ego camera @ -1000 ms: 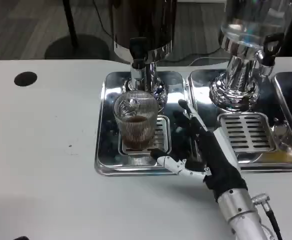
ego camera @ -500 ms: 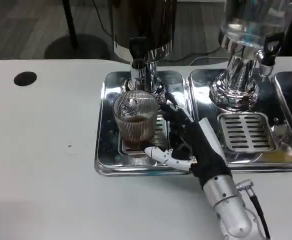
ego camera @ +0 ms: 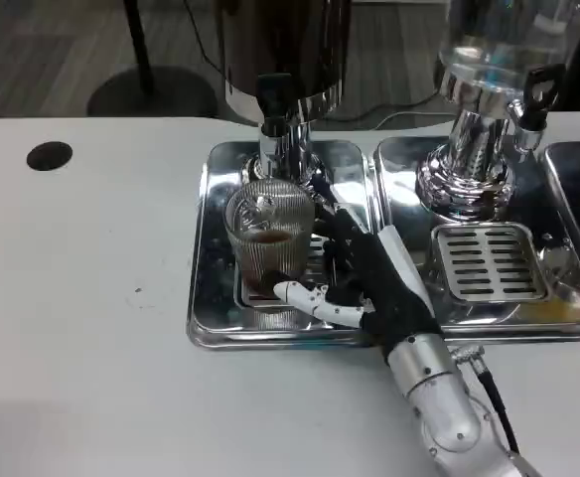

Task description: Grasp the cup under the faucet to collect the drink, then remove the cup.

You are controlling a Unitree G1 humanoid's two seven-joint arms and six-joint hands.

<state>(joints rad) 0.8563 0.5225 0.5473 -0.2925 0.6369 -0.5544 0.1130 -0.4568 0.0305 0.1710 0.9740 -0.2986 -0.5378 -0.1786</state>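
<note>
1. One camera — the head view — sits above the near edge of the white desk (ego camera: 91, 298) and looks down and forward.
2. It is close: the right forearm (ego camera: 444, 407) enters at bottom right, and the dispensers (ego camera: 285, 60) are cropped at the top.

The faucet (ego camera: 273, 109) hangs close over the cup (ego camera: 268, 245), while the table (ego camera: 91, 298) to its left lies open.
</note>
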